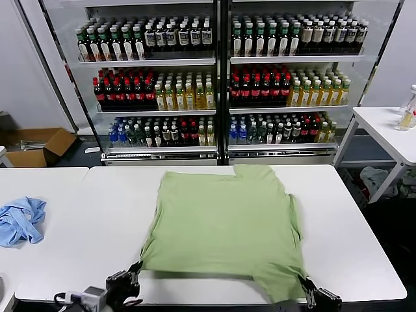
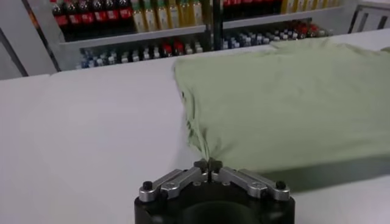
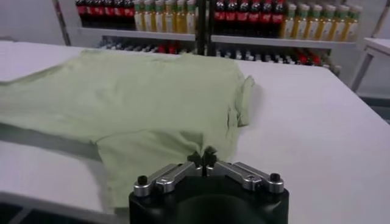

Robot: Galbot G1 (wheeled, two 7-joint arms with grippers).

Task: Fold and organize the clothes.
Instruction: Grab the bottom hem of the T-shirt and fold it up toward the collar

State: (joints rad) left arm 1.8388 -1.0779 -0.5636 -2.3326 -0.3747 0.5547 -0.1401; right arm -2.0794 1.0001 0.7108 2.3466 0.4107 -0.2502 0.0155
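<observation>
A: Where is the shirt (image 1: 224, 227)?

B: Spread flat on the white table (image 1: 364, 247), its hem at the left, its far end reaching the far edge. It is plain light green, back side up in the head view; no collar, buttons or print show.

A: And the grippers?

B: The left gripper (image 1: 135, 273) sits at the near edge by the shirt's near hem corner, the right gripper (image 1: 305, 286) at the shoulder by the near sleeve. From the head view their fingers are hard to read.

A: Do the wrist cameras help?

B: Yes. The left wrist view shows the left gripper (image 2: 208, 165) with fingers pinched together on a corner of the cloth, which rises slightly off the table there. The right wrist view shows the right gripper (image 3: 203, 161) likewise closed tight on the shoulder, with a sleeve (image 3: 244, 100) lying folded beside the body.

A: Anything only the head view gives?

B: A crumpled blue cloth (image 1: 21, 220) on the table's left side, well apart from the shirt, and drink shelves (image 1: 221, 84) behind.
</observation>
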